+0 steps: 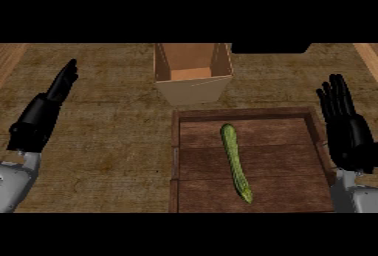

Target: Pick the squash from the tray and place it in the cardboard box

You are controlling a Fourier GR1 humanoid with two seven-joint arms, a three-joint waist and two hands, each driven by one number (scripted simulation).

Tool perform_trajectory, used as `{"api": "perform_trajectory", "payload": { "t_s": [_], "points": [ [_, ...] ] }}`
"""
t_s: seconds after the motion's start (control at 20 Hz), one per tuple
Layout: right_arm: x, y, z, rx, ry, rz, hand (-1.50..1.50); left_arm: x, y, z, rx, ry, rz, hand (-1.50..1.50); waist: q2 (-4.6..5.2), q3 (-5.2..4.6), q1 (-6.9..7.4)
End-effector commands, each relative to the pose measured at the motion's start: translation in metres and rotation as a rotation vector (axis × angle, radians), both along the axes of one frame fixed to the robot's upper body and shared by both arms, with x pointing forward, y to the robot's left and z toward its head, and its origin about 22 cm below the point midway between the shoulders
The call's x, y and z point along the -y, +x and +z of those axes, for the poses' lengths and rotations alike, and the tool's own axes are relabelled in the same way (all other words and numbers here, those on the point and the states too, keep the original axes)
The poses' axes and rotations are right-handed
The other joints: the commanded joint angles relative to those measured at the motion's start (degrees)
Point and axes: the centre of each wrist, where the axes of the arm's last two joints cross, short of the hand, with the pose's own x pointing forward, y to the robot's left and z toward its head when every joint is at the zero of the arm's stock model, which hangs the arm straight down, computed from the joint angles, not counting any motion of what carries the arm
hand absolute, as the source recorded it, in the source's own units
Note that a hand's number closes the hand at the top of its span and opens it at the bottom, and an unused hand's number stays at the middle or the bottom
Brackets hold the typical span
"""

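A long, thin green squash (235,162) lies lengthwise in the middle of a dark wooden tray (199,114), its near tip pointing slightly right. Behind the tray stands an open cardboard box (192,72), tan inside, with its flaps up. My right hand (347,131) is open at the tray's right edge, fingers straight and pointing away, apart from the squash. My left hand (43,112) rests open at the far left of the counter, fingers up, well clear of the tray.
The counter (103,125) is a brown mottled surface. A dark object (269,48) sits at the back right, beside the box. Wooden edges show at the far left and right corners.
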Motion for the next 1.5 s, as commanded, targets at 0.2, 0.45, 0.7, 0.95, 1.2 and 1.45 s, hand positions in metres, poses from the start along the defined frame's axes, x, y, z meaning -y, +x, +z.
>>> {"api": "perform_trajectory", "payload": {
  "t_s": [0.2, 0.45, 0.7, 0.95, 1.2, 1.45],
  "points": [
    [-0.092, 0.026, 0.063, 0.254, 0.073, 0.300, -1.50, -0.017, -0.027, -0.059, -0.150, -0.055, 0.174, 0.00, -0.18, 0.06, 2.81],
    [-0.092, 0.030, 0.003, 0.053, -0.150, -0.085, -1.50, -0.008, -0.050, -0.079, -0.246, -0.115, 0.217, 0.00, -0.13, 0.17, 2.21],
    [-0.097, 0.013, -0.006, 0.128, -0.115, -0.004, -1.50, -0.015, -0.070, -0.075, -0.240, -0.126, 0.234, 0.00, -0.25, 0.20, 0.53],
    [-0.045, 0.023, 0.018, -0.011, -0.574, 0.117, -1.50, 0.000, -0.061, -0.082, -0.245, -0.138, 0.244, 0.00, -0.40, 0.08, 0.54],
    [-0.036, 0.018, 0.054, -0.191, -0.837, 0.290, -1.50, 0.003, -0.055, -0.072, -0.236, -0.117, 0.248, 0.00, -0.73, 0.03, -0.17],
    [-0.055, 0.017, 0.079, -0.376, -1.077, 0.443, -1.50, 0.004, -0.051, -0.078, -0.259, -0.133, 0.223, 0.00, -0.43, -0.05, 0.34]
  ]
}}
